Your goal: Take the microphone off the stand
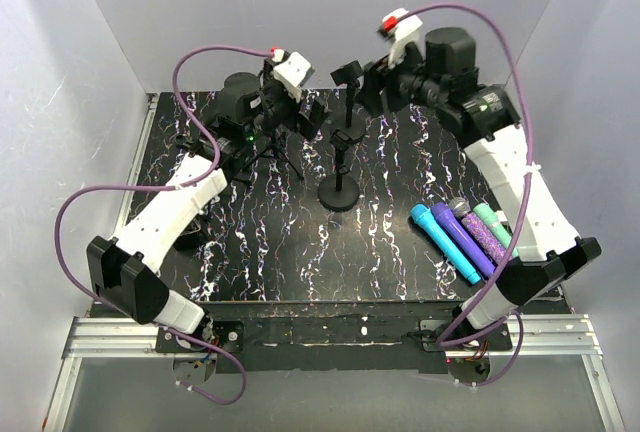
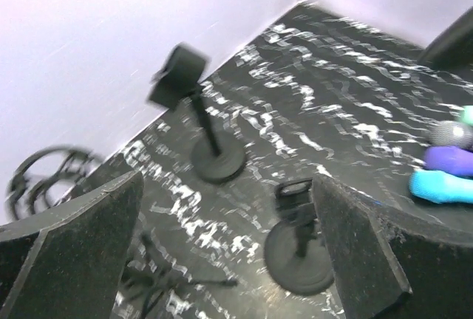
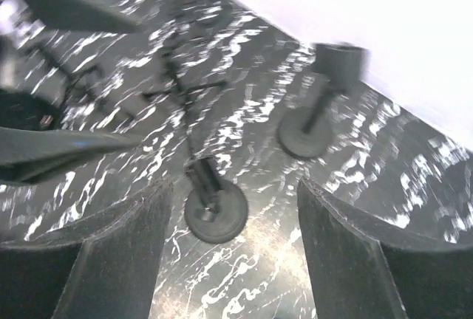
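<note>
Several coloured microphones lie side by side on the black marbled table at the front right; their heads show at the right edge of the left wrist view. The nearer round-base stand holds nothing in its clip, and no microphone shows on the rear stand by the wall. My left gripper hovers open above the table's back middle, nothing between its fingers. My right gripper hangs open opposite it, with the stand's base below its empty jaws.
A black tripod stand is at the back left, under my left arm. White walls close in the table on three sides. My right arm stretches over the ends of the lying microphones. A dark coiled thing sits by the wall.
</note>
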Available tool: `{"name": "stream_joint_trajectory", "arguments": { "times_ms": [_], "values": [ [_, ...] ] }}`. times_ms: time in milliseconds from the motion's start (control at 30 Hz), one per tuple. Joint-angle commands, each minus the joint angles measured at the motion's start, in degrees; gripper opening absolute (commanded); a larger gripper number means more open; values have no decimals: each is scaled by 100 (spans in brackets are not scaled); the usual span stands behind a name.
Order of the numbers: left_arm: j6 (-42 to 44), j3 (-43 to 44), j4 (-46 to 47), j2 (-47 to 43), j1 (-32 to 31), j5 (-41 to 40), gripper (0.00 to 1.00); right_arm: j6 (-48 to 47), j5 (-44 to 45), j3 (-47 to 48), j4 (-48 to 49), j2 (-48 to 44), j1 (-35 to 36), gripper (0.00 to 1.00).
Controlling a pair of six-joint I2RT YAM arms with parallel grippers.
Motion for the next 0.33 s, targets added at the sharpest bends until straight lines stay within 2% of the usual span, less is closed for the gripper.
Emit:
{"name": "stream_joint_trajectory", "arguments": {
  "times_ms": [0,67,133,300],
  "values": [
    [-351,693,-1022,52,445,-1552,98,1527,1629,1041,-1214,422,-626,75],
    [-720,958,-1374,140,796,-1772,98,1695,2755,1498,-1558,590,-662,78],
    [-985,985,-1481,158,1034,-1903,98,1714,3284,1597,-1664,626,-662,82],
    [-1083,845,-1209,140,1185,-2036,98,1634,3138,1281,-1401,511,-670,83]
  ]
}}
